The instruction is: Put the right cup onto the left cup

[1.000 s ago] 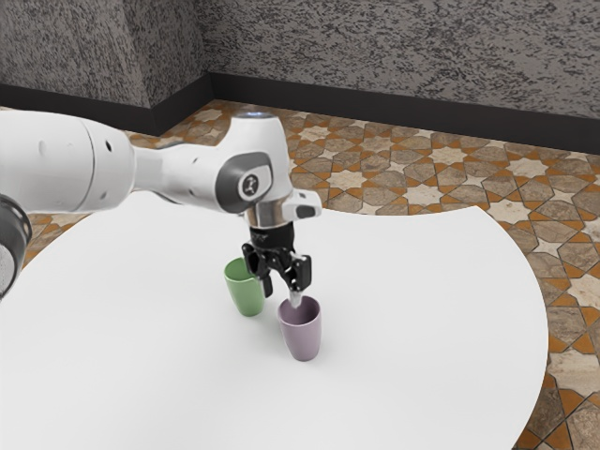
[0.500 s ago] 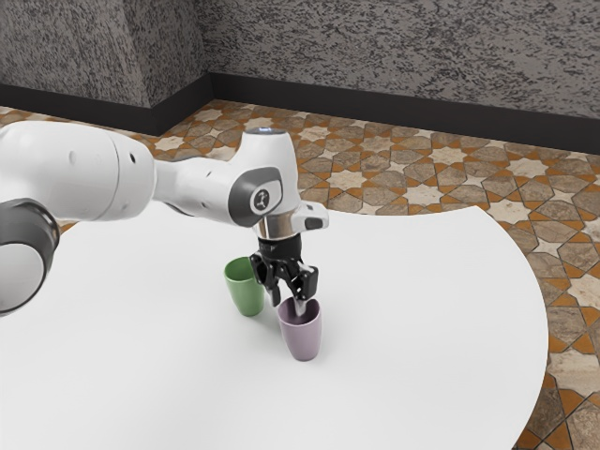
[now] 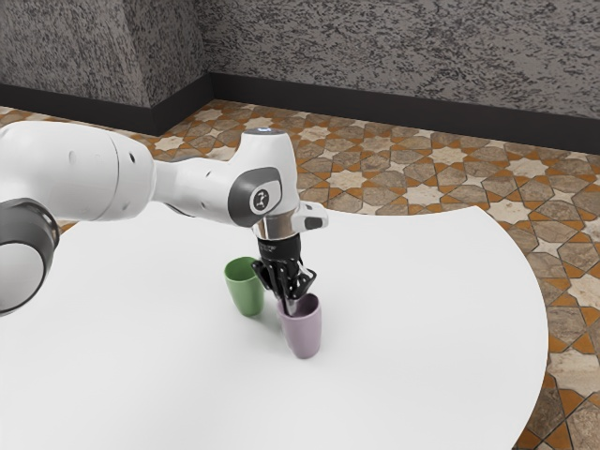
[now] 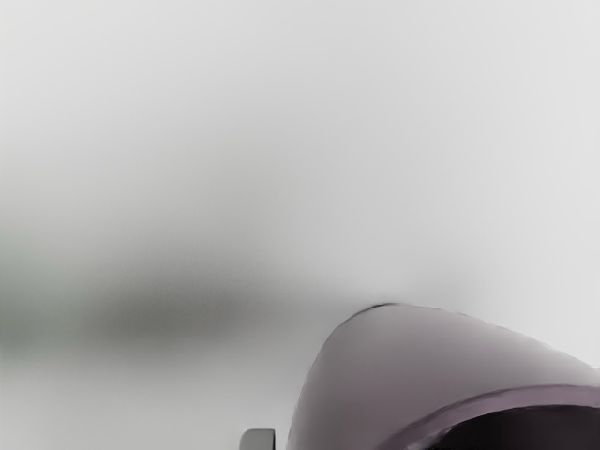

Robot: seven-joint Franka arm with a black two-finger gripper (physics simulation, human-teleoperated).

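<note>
- Spread under it all: a big white table [image 3: 431,309].
- Reaching in from the ext. view's left w/ the white arm [image 3: 80,171], bent down over the cups.
- Job so far, as best can tell: prob. just got hold of the purple cup [image 3: 305,336], prob. the "right" one. Not lifted off the table yet.
- Left to do: lift it up, move it over the green cup [image 3: 247,296], line up, lower, let go. Not stacked yet; standing near, but apart.
- Seen just under the black gripper [image 3: 290,303]: the purple cup, about upright, open end up, held at the side of its rim nearer the green cup.
- Closed w/ the cup's thin wall pinched in the grip, one finger [image 4: 258,440] outside, the other in the cup.
- Might tip or swing when lifted, bc. held by one edge only.
</note>
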